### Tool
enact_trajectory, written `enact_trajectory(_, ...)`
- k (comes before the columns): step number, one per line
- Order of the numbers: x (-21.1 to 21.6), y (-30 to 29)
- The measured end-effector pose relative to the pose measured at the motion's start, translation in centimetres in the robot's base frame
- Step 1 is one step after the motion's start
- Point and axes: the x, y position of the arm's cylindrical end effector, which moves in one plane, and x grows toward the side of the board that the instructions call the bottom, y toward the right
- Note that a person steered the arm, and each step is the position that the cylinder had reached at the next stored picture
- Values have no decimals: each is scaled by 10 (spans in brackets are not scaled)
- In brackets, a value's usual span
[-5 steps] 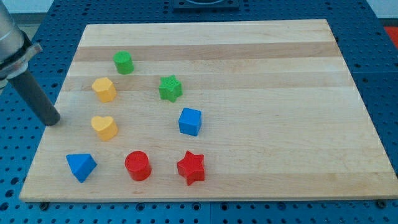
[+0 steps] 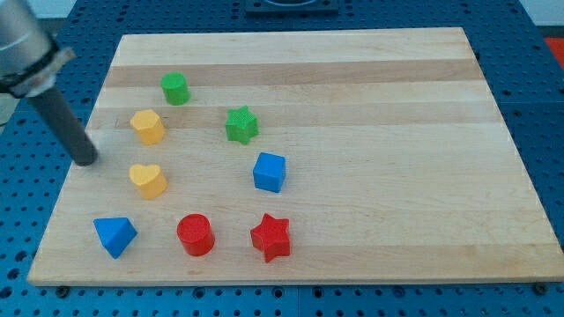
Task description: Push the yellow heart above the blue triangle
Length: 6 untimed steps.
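Yellow heart (image 2: pixel 148 180) sits on wooden board (image 2: pixel 370 97) (blue pegboard (image 2: pixel 542 106) around).

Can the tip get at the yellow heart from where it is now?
Probably yes: my tip sits to the view's left of the yellow heart, slightly higher, with bare board between them.

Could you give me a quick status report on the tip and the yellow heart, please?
My tip on the board's left edge, left of yellow heart, not touching. Heart up-right of blue triangle. Nothing between tip and heart.
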Motion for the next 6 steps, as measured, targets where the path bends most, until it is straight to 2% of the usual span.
enact_trajectory(1,-1,67)
enact_trajectory(2,3,93)
enact_trajectory(3,26,115)
enact_trajectory(6,36,90)
